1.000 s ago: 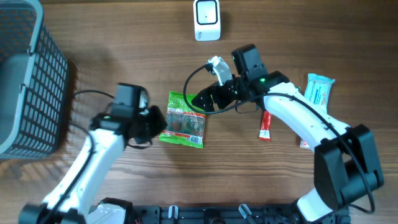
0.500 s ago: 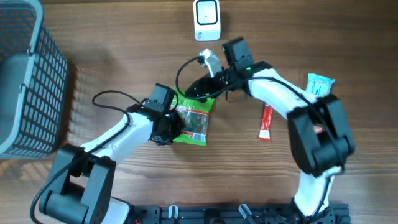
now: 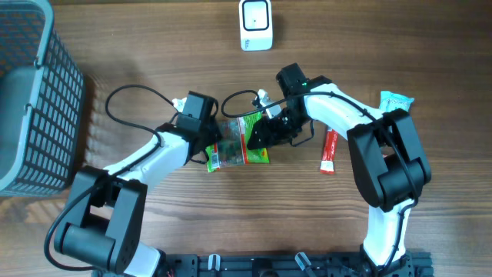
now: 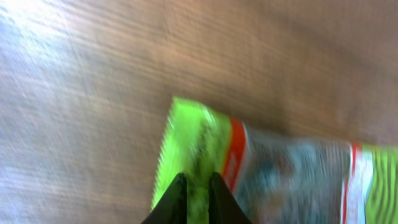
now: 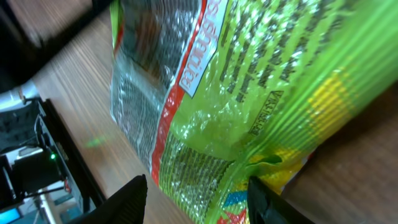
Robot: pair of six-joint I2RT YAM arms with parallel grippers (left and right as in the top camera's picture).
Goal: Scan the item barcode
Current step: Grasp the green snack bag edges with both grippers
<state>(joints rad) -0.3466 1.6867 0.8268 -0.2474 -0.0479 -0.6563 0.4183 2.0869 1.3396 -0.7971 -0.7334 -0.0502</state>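
item: green snack packet (image 3: 234,146), a flat pillow of thin, glossy, crinkled film with crimped ends, at mid-table and well apart from the white scanner (image 3: 255,25). left gripper (image 4: 198,179) is just opening over one crimped end. right gripper (image 5: 198,183) straddles the other end, and i cannot tell if it bites. risk i judge: the slick film slips or buckles, creasing the barcode.
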